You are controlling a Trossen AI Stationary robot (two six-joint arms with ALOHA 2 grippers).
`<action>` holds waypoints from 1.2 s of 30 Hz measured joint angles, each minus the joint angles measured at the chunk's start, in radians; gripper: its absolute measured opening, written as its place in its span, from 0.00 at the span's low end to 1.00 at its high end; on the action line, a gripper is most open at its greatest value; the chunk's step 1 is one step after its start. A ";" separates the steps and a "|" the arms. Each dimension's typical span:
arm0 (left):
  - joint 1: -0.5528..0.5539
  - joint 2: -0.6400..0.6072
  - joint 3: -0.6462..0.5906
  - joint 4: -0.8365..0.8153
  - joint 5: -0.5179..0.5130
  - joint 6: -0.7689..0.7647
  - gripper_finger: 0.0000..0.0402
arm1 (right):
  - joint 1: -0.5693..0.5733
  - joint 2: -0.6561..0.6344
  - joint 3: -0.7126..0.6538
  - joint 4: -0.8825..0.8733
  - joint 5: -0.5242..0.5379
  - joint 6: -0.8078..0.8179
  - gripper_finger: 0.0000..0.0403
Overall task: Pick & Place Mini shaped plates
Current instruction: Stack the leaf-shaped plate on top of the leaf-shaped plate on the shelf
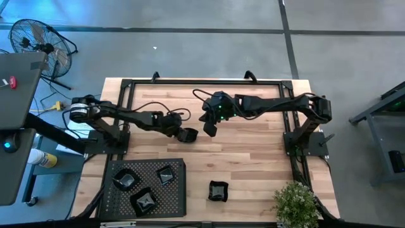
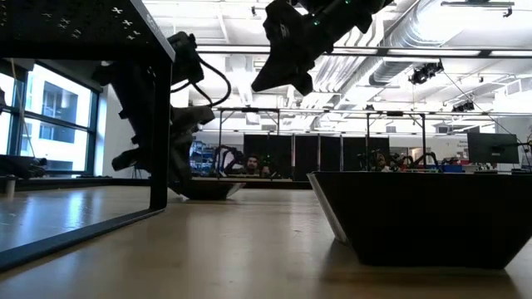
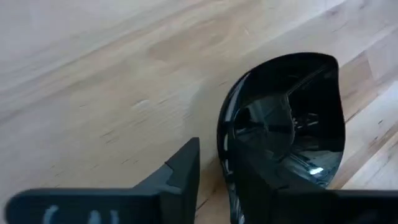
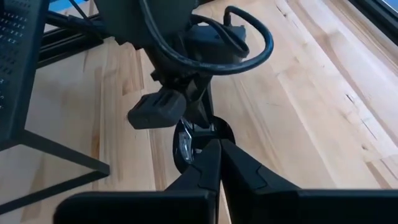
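A glossy black mini plate [image 1: 189, 134] sits on the wood near the table's middle; it also shows in the left wrist view [image 3: 286, 124] and the low view [image 2: 208, 189]. My left gripper [image 1: 181, 133] is low at this plate and slightly open. One finger [image 3: 180, 177] stands outside the plate's near rim [image 3: 222, 146] and the other [image 3: 255, 190] inside it. My right gripper [image 1: 209, 127] is shut and empty, up in the air just right of it [image 2: 283, 76]. Three more plates [image 1: 144, 201] lie in the perforated tray [image 1: 180, 166]. Another plate [image 1: 218, 190] rests on the table near the front edge. My left gripper straddles the plate's near rim, coming slanting down from the table's left. A strip of wood shows between the outer finger and the rim. Whether the inner finger touches the plate's wall, I cannot tell. The plate rests on the table.
The black perforated tray stands on legs at the front left. A potted plant [image 1: 296, 204] stands at the front right corner. Bare wood [image 1: 253, 158] lies between the tray, the front plate and the right arm's base [image 1: 307, 142].
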 joint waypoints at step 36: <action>-0.297 -0.571 0.724 -1.165 0.151 0.160 0.00 | -0.010 -0.065 0.000 -0.095 0.044 -0.055 0.01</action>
